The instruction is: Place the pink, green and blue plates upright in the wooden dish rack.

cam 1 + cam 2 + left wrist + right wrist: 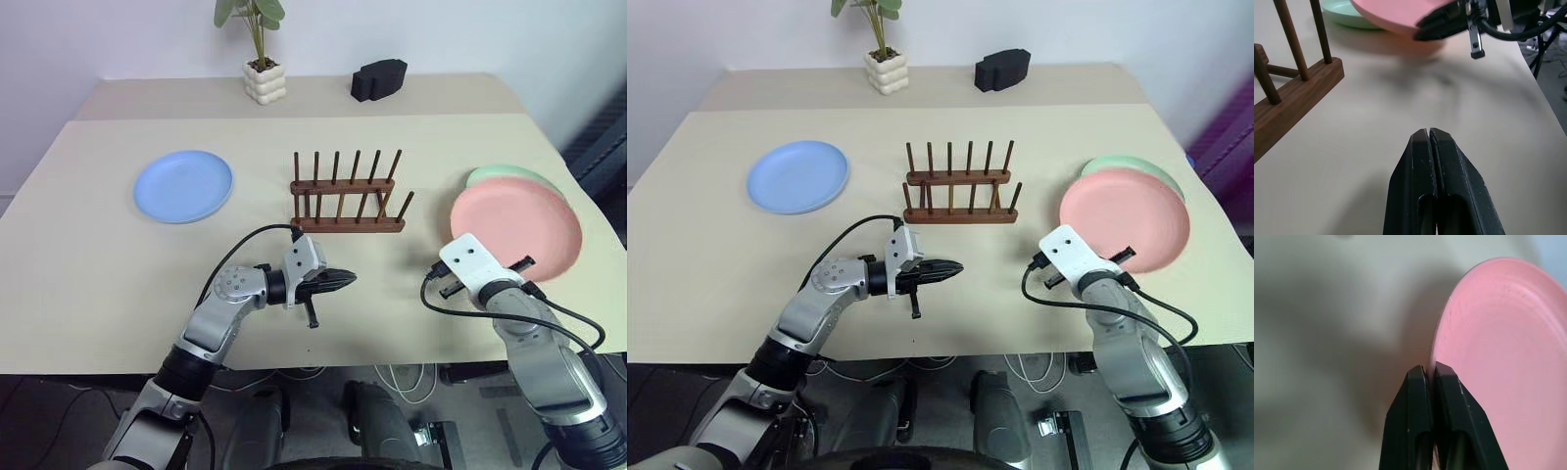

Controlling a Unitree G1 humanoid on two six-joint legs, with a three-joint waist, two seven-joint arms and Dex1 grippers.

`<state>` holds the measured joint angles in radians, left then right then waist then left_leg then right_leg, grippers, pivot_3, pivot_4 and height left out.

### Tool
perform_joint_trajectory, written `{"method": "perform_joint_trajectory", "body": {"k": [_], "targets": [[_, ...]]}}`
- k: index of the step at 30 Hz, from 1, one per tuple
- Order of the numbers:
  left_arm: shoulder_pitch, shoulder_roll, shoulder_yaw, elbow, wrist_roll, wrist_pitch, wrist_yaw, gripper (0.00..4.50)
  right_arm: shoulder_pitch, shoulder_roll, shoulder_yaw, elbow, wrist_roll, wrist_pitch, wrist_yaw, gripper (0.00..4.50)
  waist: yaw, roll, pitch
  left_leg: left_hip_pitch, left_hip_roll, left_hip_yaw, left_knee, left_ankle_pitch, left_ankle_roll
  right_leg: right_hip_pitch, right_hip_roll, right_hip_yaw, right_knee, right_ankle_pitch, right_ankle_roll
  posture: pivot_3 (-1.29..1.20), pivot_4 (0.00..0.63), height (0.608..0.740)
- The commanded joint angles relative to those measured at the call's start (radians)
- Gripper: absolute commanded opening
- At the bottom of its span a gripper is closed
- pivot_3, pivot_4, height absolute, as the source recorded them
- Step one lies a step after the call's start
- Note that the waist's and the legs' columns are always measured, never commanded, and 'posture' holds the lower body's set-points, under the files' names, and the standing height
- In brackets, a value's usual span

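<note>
**Pink plate gripped at its rim, rack still bare**

The pink plate (519, 223) is lying near the counter's right edge, overlapping the green plate (509, 174), which is peeking out from behind it on the far side. In the left wrist view the pink plate's near edge seems to be lifting clear of the counter (98, 294), though the blur there makes that hard to confirm. The right tool (1429, 374) is pinching the pink plate's near-left rim, its two black fingers closed together on the thin edge.

The blue plate (183, 185) is sitting flat and alone on the left side of the counter, well apart from everything else. Between the two sides, the wooden dish rack (345, 201) is standing with every peg slot empty. Its rails and rows of pegs are running left to right, so a plate would have to stand on edge, facing left or right, to drop between the pegs.

By that reading, none of the three plates is placed yet; the first one is only being picked up, and all three are lying roughly flat rather than upright.

The left tool (343, 281) is hovering just in front of the rack, pointing right, fingers pressed shut on nothing.
</note>
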<state>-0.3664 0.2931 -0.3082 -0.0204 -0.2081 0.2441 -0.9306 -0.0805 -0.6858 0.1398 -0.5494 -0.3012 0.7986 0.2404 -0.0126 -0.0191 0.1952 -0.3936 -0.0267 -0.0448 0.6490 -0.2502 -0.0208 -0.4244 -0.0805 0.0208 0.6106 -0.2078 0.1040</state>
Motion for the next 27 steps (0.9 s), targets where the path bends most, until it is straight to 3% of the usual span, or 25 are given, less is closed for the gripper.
{"method": "perform_joint_trajectory", "body": {"k": [1, 7, 12, 18, 27], "targets": [[-0.004, -0.005, 0.013, -0.014, -0.004, -0.037, 0.009, 0.0, -0.076, -0.063, -0.018, -0.013, -0.069, -0.213, -0.011, 0.05, 0.001, 0.0, 0.0, 0.0, 0.0, 0.0, 0.0, 0.0, 0.0, 0.0, 0.0, 0.0, 0.0, 0.0, 0.0, 0.0, 0.15, 0.731], [-0.012, -0.007, 0.021, 0.004, 0.002, -0.058, 0.027, 0.0, -0.264, -0.064, -0.135, 0.185, 0.084, -0.561, 0.044, 0.05, 0.001, -0.001, 0.001, 0.0, 0.0, 0.0, 0.0, 0.0, 0.0, 0.0, 0.0, 0.0, 0.0, 0.0, 0.0, 0.0, 0.15, 0.731], [-0.013, -0.003, 0.03, 0.004, 0.005, -0.066, 0.046, 0.0, -0.459, 0.005, -0.221, 0.346, 0.332, -0.622, 0.196, 0.05, 0.0, -0.001, 0.001, 0.0, 0.0, 0.0, 0.0, 0.0, 0.0, 0.0, 0.0, 0.0, 0.0, 0.003, -0.003, 0.0, 0.15, 0.731], [0.003, 0.008, 0.04, -0.016, 0.008, -0.073, 0.076, 0.0, -0.608, 0.149, -0.325, 0.431, 0.644, -0.562, 0.305, 0.05, -0.001, -0.001, 0.001, 0.0, 0.0, -0.001, -0.001, 0.0, 0.0, 0.0, 0.0, 0.0, 0.001, 0.003, -0.003, 0.0, 0.15, 0.731], [0.031, 0.027, 0.053, -0.055, 0.001, -0.067, 0.11, 0.0, -0.627, 0.242, -0.413, 0.351, 1.095, -0.288, 0.383, 0.05, 0.001, 0.0, 0.001, 0.0, 0.0, -0.006, -0.001, 0.0, 0.0, 0.0, 0.0, 0.0, 0.001, 0.003, -0.003, 0.0, 0.15, 0.731]]}}
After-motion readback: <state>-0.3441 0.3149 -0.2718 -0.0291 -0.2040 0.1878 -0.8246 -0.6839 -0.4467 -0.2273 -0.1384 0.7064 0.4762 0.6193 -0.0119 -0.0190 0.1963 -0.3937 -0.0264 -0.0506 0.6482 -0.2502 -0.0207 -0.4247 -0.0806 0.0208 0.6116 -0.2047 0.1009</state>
